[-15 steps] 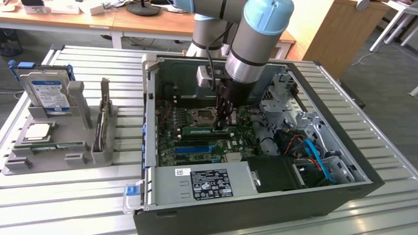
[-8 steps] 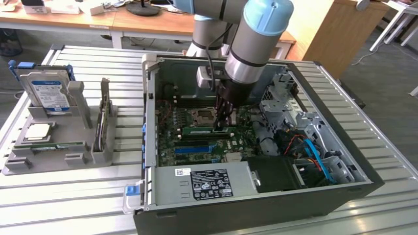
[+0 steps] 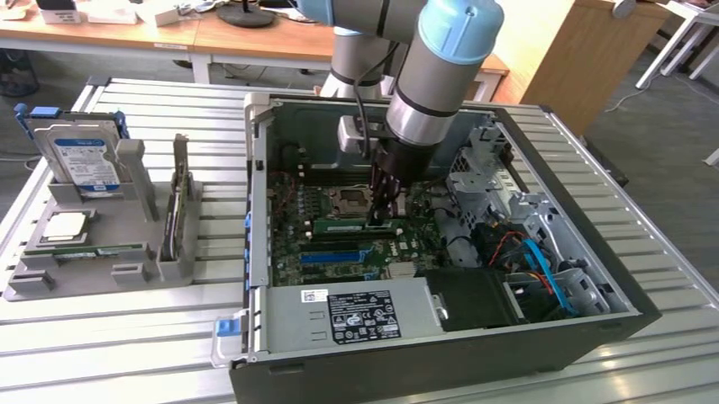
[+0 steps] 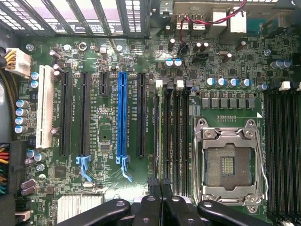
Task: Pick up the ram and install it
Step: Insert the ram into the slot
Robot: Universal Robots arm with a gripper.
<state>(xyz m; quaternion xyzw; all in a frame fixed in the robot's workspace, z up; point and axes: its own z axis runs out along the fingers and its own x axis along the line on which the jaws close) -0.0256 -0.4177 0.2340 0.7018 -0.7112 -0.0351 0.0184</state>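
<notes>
Hand: the hand reaches straight down into the open computer case. In the wrist view the hand has its fingers pressed together, with nothing visible between them.
Ram: the ram, a green stick, stands on edge along the board just beside the processor socket. It is on the exterior view's left of the fingertips, and I cannot tell whether they touch its end.
Slots: the memory slots run as dark parallel lines beside the bare processor socket. The hand sits over 1 end of them.
Likely reason: closed fingers over a slot's end suit pressing a stick down rather than carrying it. That is a judgement, not something seen.
Case: it lies on its side with the panel off, so the board faces up and the arm can come in from above.
Tray: a grey tray sits on the counter, to the exterior view's left of the case. It keeps each part in its own pocket, easy to grip: a hard drive upright, a processor chip flat, a dark card on edge, and 1 more green stick lying in a groove.
Progress: 1 stick is at the board, and I cannot tell whether it is fully seated.
</notes>
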